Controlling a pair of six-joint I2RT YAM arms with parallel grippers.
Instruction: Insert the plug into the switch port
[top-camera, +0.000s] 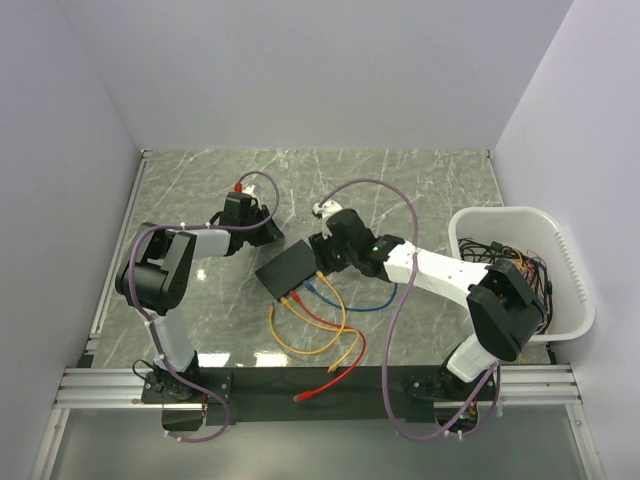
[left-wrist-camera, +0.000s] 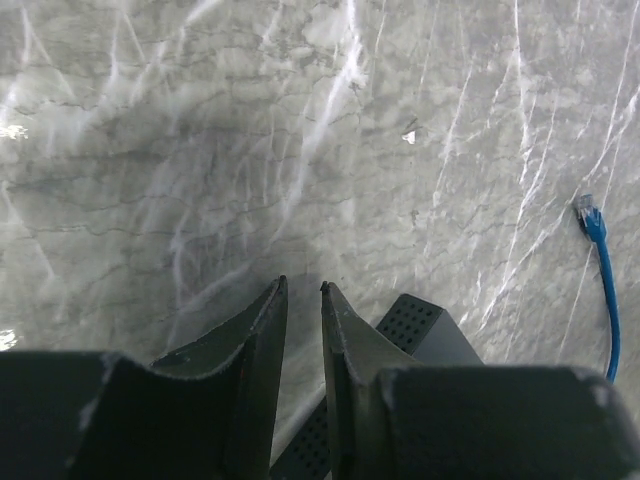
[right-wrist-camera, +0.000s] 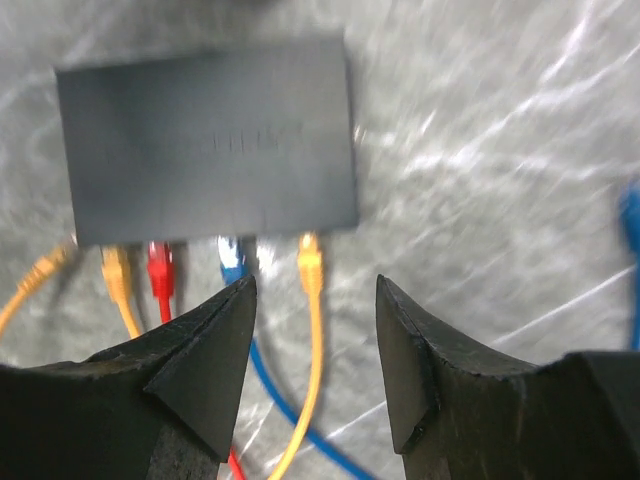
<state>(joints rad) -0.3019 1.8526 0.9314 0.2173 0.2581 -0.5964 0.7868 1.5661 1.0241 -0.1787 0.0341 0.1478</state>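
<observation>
The switch (top-camera: 285, 269) is a flat black box lying in the middle of the marble table; its top shows in the upper left of the right wrist view (right-wrist-camera: 205, 140). Along its near edge sit yellow, red and blue plugs, and a yellow plug (right-wrist-camera: 310, 262) whose tip meets that edge. My right gripper (right-wrist-camera: 315, 290) hovers just behind this yellow plug, open, with nothing gripped. From the far left side, my left gripper (left-wrist-camera: 303, 290) stands at the switch's perforated corner (left-wrist-camera: 420, 322), jaws a narrow gap apart and empty. In the top view the two grippers (top-camera: 266, 234) (top-camera: 325, 257) flank the switch.
Yellow, red and blue cables (top-camera: 330, 320) loop from the switch toward the front rail. A loose blue plug (left-wrist-camera: 588, 212) lies on the marble. A white tub (top-camera: 560, 262) holding more cables stands at the right. White walls enclose the table.
</observation>
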